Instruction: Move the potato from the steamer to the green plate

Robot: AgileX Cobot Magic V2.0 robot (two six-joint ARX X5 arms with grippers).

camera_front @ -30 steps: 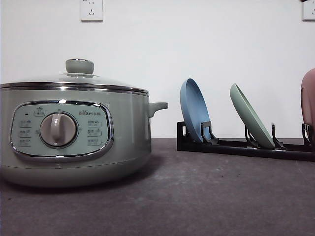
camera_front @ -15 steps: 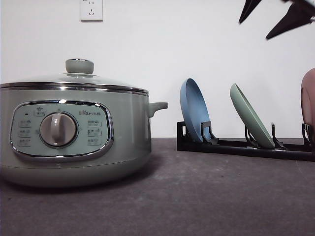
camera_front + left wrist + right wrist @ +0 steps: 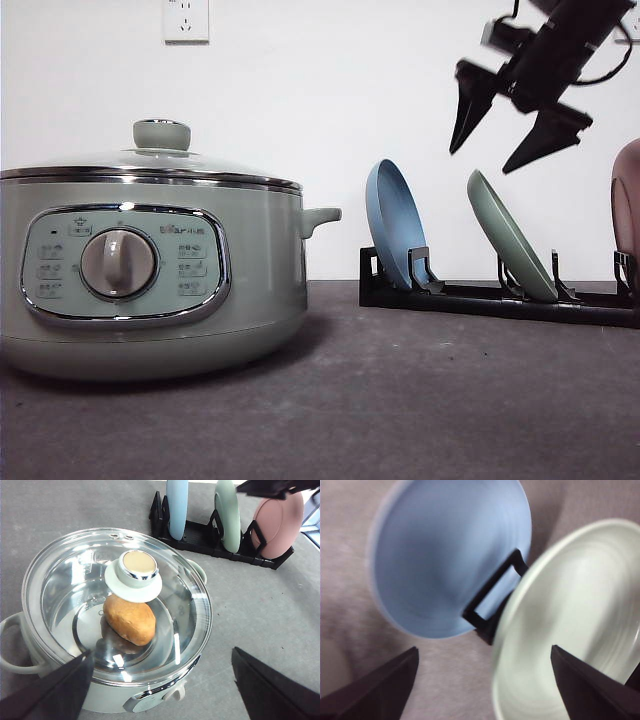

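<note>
The desk (image 3: pixel 400 400) was a dark grey surface carrying everything. Largest on it was the steamer (image 3: pixel 150 270), pale sage-green, with its glass lid (image 3: pixel 117 595) closed. A black rack (image 3: pixel 480 298) stood close beside it, holding the blue plate (image 3: pixel 395 225), the green plate (image 3: pixel 510 240) and a pink plate (image 3: pixel 277 525) on edge, each tilted in its own slot.

The right tool (image 3: pixel 507 128) hung in the air above the green plate, its jaws spread wide and holding nothing; its wrist camera looked down on the blue and green plates side by side. The left tool (image 3: pixel 160 680) hovered over the steamer, likewise spread and empty.

The potato (image 3: pixel 130 620) lay on the steamer's floor under the glass, beneath the lid knob (image 3: pixel 139 566).

The step in hand appeared to be fetching the green plate (it was still racked, so nothing could be set on it). Next the right tool would likely need to descend, pinch the plate's rim and lift it clear of the slot without knocking its neighbours; the lid must also come off before the potato could be reached.
</note>
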